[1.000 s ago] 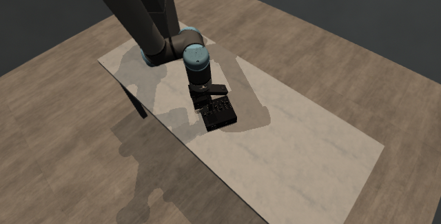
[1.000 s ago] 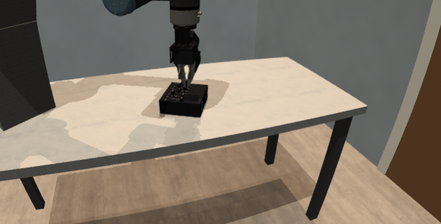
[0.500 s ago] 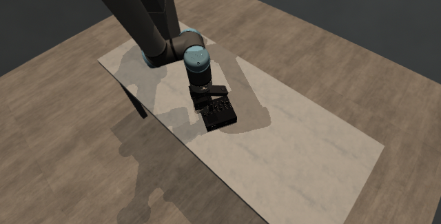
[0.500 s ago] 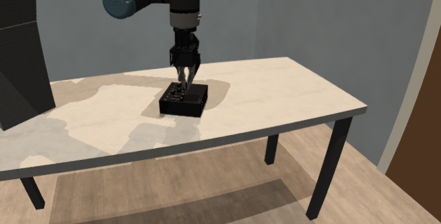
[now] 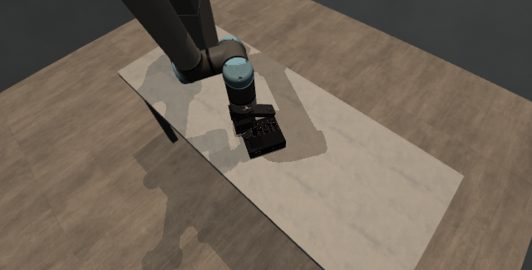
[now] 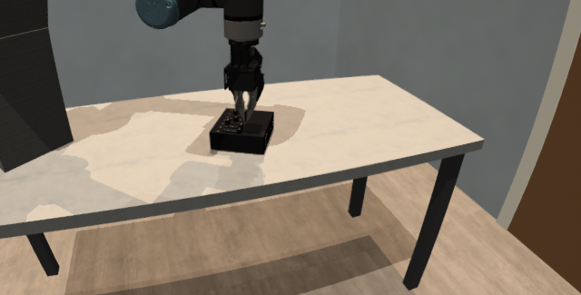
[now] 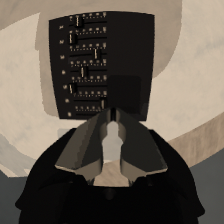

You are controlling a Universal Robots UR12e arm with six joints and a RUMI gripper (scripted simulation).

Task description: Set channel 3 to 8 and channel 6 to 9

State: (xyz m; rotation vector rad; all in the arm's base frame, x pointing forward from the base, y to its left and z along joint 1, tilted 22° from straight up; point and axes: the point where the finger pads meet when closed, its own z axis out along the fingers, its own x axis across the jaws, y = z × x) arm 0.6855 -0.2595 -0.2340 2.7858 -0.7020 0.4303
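Note:
The black lighting desk (image 5: 268, 142) (image 6: 236, 141) (image 7: 131, 45) lies on the table. In the wrist view its faders form a column of rows on the left half. The third knob from the top, channel 3 (image 7: 96, 53), stands well toward the right of its slot. The lowest visible knob, channel 6 (image 7: 103, 104), stands near the right end of its slot. My gripper (image 6: 246, 120) (image 7: 113, 108) is shut and empty, pointing down. Its tips are low over the desk, just right of the channel 6 knob in the wrist view; contact cannot be told. The top view hides the tips.
The other knobs, channel 1 (image 7: 78, 21), channel 2 (image 7: 72, 39), channel 4 (image 7: 83, 72) and channel 5 (image 7: 73, 88), stand left or middle in their slots. The pale table (image 5: 353, 187) (image 6: 354, 118) carries the desk. The arm casts shadows across it.

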